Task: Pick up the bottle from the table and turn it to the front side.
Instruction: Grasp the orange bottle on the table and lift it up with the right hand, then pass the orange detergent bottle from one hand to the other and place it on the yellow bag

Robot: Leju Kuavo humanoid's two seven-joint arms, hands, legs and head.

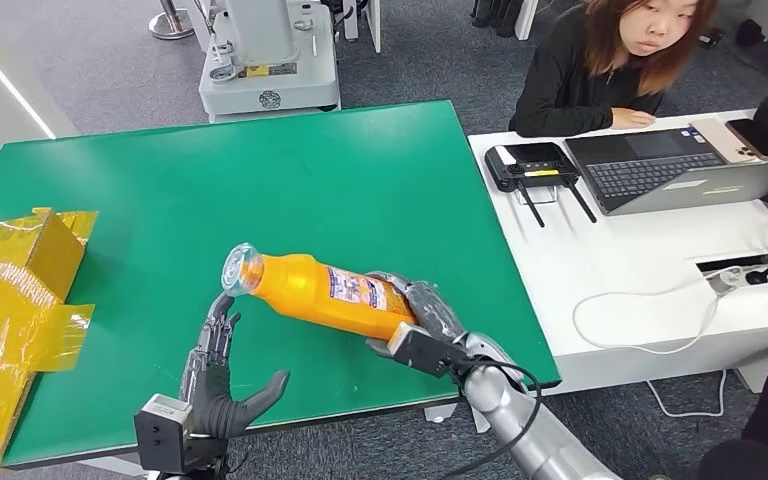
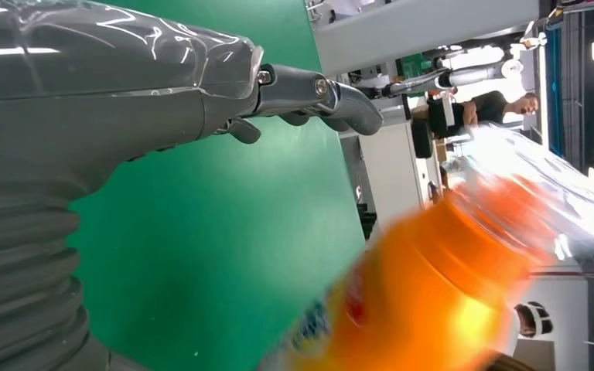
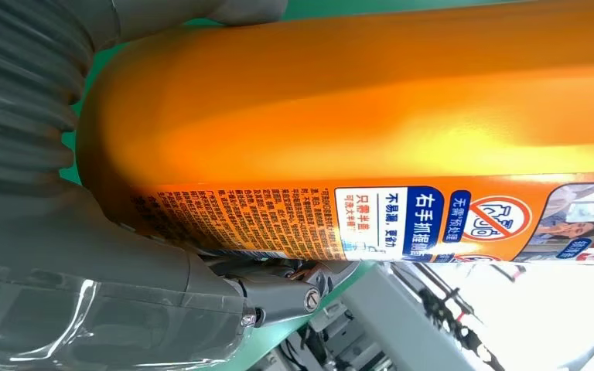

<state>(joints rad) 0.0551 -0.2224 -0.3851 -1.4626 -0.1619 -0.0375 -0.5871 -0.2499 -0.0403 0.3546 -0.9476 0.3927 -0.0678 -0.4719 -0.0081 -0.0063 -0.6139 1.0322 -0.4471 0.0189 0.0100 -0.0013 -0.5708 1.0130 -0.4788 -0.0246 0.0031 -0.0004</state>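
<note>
Bottle: the orange bottle (image 1: 312, 291) is held up over the near part of the green table (image 1: 290, 190), lying almost level, clear of the surface.
Bottle axis: its long axis runs across the head view, the clear cap (image 1: 241, 269) pointing to the robot's left and a little away, the base buried in the right hand.
Bottle look: glossy orange body, transparent cap, and a printed label (image 1: 356, 290) with blue, white and red panels facing upward and toward the camera; in the right wrist view the label (image 3: 433, 220) shows small print and a red prohibition sign.
Right hand: the right hand (image 1: 422, 318) grips the bottle around its base end, fingers wrapped over the top and thumb beneath, the silver forearm rising from the lower right.
Left hand: the left hand (image 1: 218, 372) is spread and holds nothing, fingers pointing up toward the cap from just below it, thumb stuck out to the side; whether the fingertips touch the cap cannot be told.
Left wrist view: the blurred bottle (image 2: 433, 286) lies near the fingers (image 2: 317, 93).
Surroundings: a yellow cardboard box (image 1: 10, 300) sits at the table's left edge; a person (image 1: 610, 60) sits at a white desk (image 1: 640, 260) with a laptop (image 1: 670, 165).
</note>
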